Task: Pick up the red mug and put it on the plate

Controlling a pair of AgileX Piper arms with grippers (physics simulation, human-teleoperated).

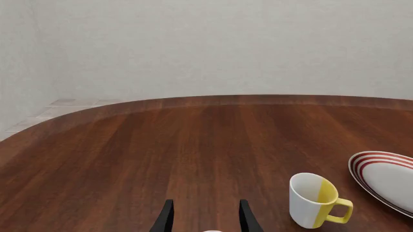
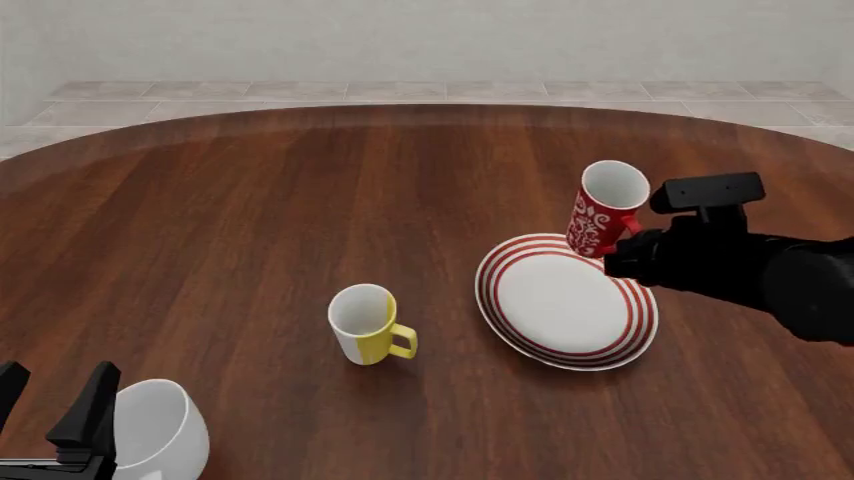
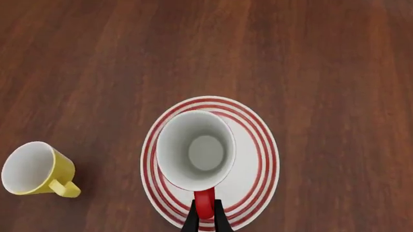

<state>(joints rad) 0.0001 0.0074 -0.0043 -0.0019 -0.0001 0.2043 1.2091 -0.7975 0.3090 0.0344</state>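
Wooden table (image 2: 240, 230): your right gripper (image 3: 205, 217) is clamping the mug (image 2: 603, 210) by its handle, hanging it upright over the plate (image 2: 567, 300), toward its far rim. Left gripper (image 1: 205, 220) is idling, fingers apart.

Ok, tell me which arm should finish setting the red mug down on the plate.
The right. Its gripper is shut on the red mug's handle, holding it above the plate. The left gripper sits open near the white mug, far off.
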